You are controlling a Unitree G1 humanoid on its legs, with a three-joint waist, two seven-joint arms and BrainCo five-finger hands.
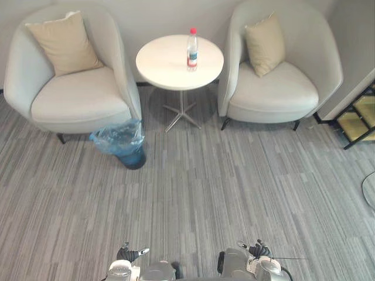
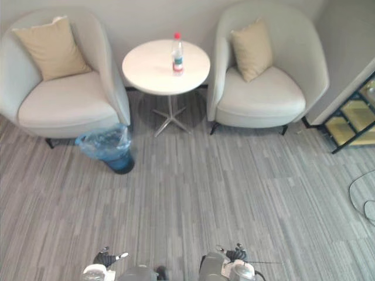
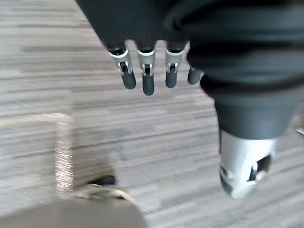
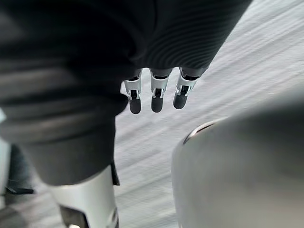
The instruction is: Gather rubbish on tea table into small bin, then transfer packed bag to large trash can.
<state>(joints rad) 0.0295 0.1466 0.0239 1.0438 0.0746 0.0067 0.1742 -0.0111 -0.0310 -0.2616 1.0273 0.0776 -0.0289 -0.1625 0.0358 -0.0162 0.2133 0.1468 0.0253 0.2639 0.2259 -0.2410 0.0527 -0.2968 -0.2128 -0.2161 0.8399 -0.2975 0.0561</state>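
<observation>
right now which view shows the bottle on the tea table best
The left eye view: the bottle stands upright and unblocked on the round table. The right eye view gives nearly the same look. Both wrist views face the carpet.

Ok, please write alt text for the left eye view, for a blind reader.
A clear plastic bottle with a red cap stands on a round white table between two grey armchairs; a small bin with a blue bag stands beside the left one.

One upright bottle [image 1: 192, 50] is carried by the far tea table [image 1: 161, 64], set on carpet [image 1: 234, 187], with a small bin [image 1: 124, 145] to its near left.
</observation>
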